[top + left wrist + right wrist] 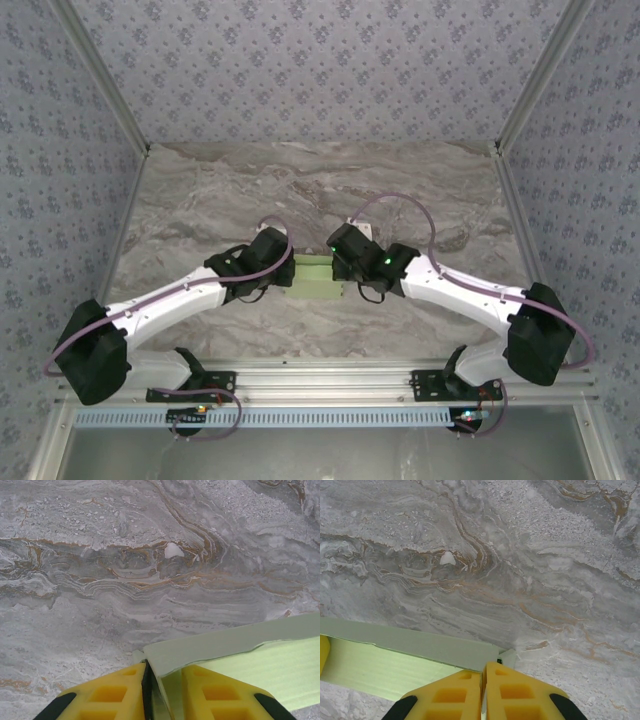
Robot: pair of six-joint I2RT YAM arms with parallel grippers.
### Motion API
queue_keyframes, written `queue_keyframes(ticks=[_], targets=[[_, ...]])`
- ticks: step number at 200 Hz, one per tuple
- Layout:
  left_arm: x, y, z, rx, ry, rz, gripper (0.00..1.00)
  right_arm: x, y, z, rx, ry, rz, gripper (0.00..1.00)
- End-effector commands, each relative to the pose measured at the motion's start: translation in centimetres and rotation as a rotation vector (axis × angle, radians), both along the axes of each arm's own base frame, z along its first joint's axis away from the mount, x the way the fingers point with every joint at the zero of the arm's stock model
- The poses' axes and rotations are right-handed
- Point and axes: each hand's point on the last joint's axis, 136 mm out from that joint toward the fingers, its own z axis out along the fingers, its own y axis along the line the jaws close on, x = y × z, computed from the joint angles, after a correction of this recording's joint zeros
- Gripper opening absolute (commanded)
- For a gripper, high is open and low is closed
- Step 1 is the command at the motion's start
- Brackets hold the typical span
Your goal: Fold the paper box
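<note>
open marble tabletop (300, 190) is seen around the paper box (314, 276), pale green and partly folded, clamped at its ends by the left gripper (163, 670) and right gripper (483, 672).

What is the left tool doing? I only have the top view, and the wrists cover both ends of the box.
Observer: The left tool is closed on one end of the box. Card sits between its yellow fingers.
Operator: And the right one?
Observer: The right tool is at the other end corner. Its fingers nearly touch, and a thin sliver of card seems to be pinched between them.
Operator: Any loose bits at that end?
Observer: A small pale flap sticks out past the box's corner, just beside the right tool's fingers.
</note>
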Motion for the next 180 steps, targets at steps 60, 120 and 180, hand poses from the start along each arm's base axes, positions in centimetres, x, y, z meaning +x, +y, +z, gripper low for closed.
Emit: queue_keyframes(ticks=[60,120,180], targets=[[-1.0,-0.6,0.1,-0.059,0.025,-0.005,0.41,-2.1,-0.8,-3.6,-0.033,-0.007,0.046,0.08],[-0.9,1.3,2.7,-0.159,-0.028,0.036,0.67,-1.7,-0.7,-3.1,-0.045,-0.038,0.059,0.07],[-1.5,4.0,4.3,-0.242,-0.1,0.059,0.75,-1.4,-0.5,-3.1,-0.058,-0.044,0.065,0.07]])
